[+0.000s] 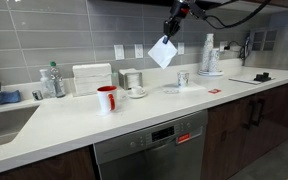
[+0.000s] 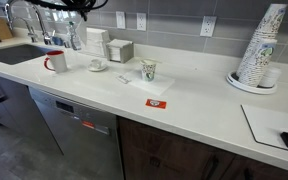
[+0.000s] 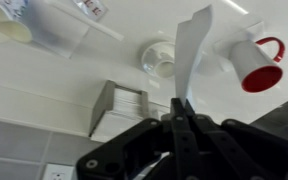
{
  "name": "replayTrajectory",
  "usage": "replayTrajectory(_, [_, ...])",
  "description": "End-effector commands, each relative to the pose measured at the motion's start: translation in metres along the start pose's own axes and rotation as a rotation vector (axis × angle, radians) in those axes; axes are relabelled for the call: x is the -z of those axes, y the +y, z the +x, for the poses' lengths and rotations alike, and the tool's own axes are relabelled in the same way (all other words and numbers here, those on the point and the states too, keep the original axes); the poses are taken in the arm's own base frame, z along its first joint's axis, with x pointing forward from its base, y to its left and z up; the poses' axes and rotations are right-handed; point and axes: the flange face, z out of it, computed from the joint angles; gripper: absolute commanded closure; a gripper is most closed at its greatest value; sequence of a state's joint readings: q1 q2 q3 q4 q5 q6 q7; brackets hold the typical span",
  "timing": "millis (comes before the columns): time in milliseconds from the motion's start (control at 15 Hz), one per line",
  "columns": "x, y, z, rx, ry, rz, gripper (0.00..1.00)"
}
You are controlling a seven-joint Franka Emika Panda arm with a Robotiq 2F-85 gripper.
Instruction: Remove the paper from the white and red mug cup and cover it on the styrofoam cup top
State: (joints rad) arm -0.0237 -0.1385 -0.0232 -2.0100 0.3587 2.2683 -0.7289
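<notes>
Bench (image 1: 74, 125) runs far below the jaws, everything on it well apart from them. Jaws are high over the bench, pinched fully together on the top edge of the paper (image 1: 162, 51), no gap showing between the fingers in the wrist view. Paper (image 3: 192, 50) is one pale sheet with its long axis running straight out from the fingertips, hanging free under the jaws and touching nothing else. White and red mug (image 1: 106, 98) stands upright, down and well off to one side of the jaws, no paper in it, so the removal part looks done. Small white china cup (image 1: 183, 78) on a saucer stands upright with its mouth open, nearly straight below the jaws and a little to the side away from the mug (image 2: 149, 70). Key relation: styrofoam cup's mouth lies below and off to one side of the paper's free end. Next move likely a mostly sideways shift, to the right in the outside views, with the jaws staying high, and the sheet needs laying flat across the rim.
</notes>
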Motion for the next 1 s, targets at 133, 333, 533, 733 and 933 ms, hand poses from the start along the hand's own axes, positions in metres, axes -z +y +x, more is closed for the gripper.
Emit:
replayTrajectory(133, [0.006,0.012,-0.014,-0.050,0.002,-0.097,0.99])
replayTrajectory(333, [0.007,0.010,-0.015,-0.054,0.003,-0.105,0.99])
replayTrajectory(533, [0.005,0.016,-0.011,-0.074,0.006,-0.152,1.00])
replayTrajectory(733, [0.008,0.038,-0.004,-0.150,0.057,-0.302,1.00])
replayTrajectory(933, [0.006,0.058,0.001,-0.205,0.106,-0.452,1.00])
